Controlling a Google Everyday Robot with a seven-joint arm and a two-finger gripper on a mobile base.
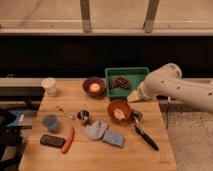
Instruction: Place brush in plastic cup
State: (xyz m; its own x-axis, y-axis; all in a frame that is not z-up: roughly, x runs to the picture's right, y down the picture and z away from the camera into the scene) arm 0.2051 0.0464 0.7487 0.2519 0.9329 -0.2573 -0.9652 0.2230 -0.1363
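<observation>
The brush [146, 136] lies flat on the wooden table [100, 155] at the right, a slim black handle pointing to the front right, its wider greyish head beside the orange bowl [120, 110]. The plastic cup [49, 121], short and dull blue, stands upright near the table's left edge. My gripper [134, 97] hangs at the end of the white arm that reaches in from the right, just over the front right corner of the green tray and above the orange bowl's far rim. It is open and holds nothing. The brush head is a short way in front of it.
A green tray [141, 73] holding a brown item sits at the back, with a dark bowl [94, 87] and a white cup [49, 86] to its left. A small metal cup [83, 115], grey cloths [95, 130], a red-orange stick [68, 140] and a black block [52, 141] lie across the middle and front left.
</observation>
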